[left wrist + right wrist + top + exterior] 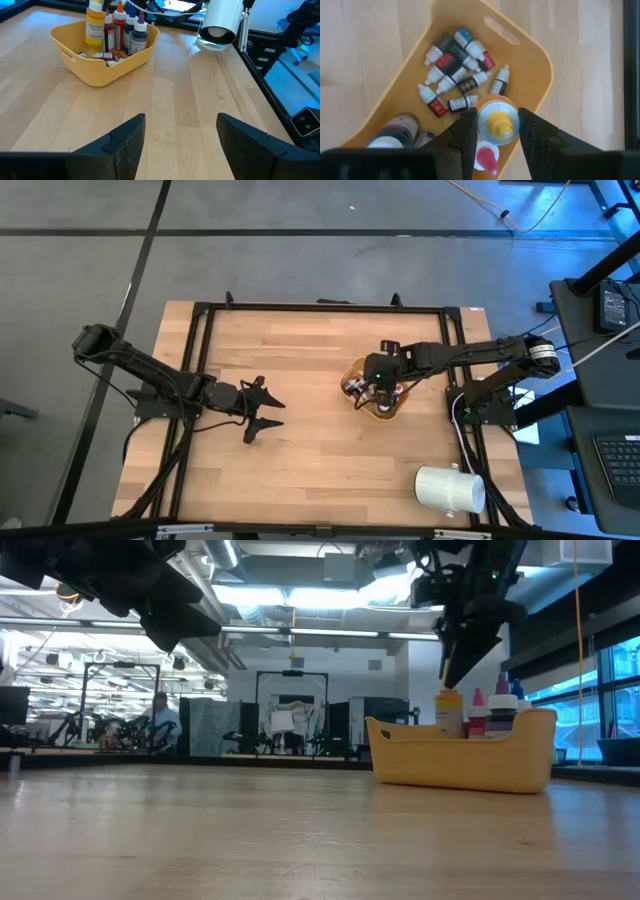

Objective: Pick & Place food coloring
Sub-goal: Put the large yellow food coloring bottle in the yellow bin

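Several tiny food coloring dropper bottles with white caps lie on the floor of a yellow bowl. Taller squeeze bottles stand upright in the same bowl, among them a yellow-capped one that also shows in the low view. My right gripper hangs over the bowl, pointing down. Its fingers are closed around the yellow-capped bottle, and in the low view its tips sit at the top of that bottle. My left gripper waits open above bare table left of the bowl.
A big white cylinder lies on its side near the table's front right corner and also shows in the left wrist view. A black frame runs around the wooden table. Bare wood stretches between my left gripper and the bowl.
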### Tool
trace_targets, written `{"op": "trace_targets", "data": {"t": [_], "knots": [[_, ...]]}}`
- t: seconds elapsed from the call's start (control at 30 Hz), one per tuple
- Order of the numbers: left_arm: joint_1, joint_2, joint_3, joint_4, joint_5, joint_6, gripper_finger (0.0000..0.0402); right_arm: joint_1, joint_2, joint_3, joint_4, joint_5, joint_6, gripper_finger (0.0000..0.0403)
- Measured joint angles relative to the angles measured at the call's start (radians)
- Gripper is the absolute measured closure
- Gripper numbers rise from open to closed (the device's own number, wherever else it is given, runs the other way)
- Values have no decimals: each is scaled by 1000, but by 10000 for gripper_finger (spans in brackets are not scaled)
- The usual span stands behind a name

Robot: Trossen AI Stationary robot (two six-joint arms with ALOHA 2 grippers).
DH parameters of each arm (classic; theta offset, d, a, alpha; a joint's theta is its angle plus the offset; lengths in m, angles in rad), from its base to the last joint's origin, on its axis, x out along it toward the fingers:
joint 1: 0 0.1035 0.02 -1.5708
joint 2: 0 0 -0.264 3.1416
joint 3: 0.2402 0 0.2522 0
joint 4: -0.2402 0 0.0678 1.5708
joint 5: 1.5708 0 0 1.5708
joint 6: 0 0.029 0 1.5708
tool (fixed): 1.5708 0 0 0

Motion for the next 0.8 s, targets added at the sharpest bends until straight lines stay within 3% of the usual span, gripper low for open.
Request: {"op": "trace_targets", "data": {"t": [0.47,0.8], "knots": [[0,0,0,0,0,2,162,-64,-1,-128,59,-56,3,270],[0,0,0,0,0,0,162,-82,-3,-139,82,-65,-22,262]]}}
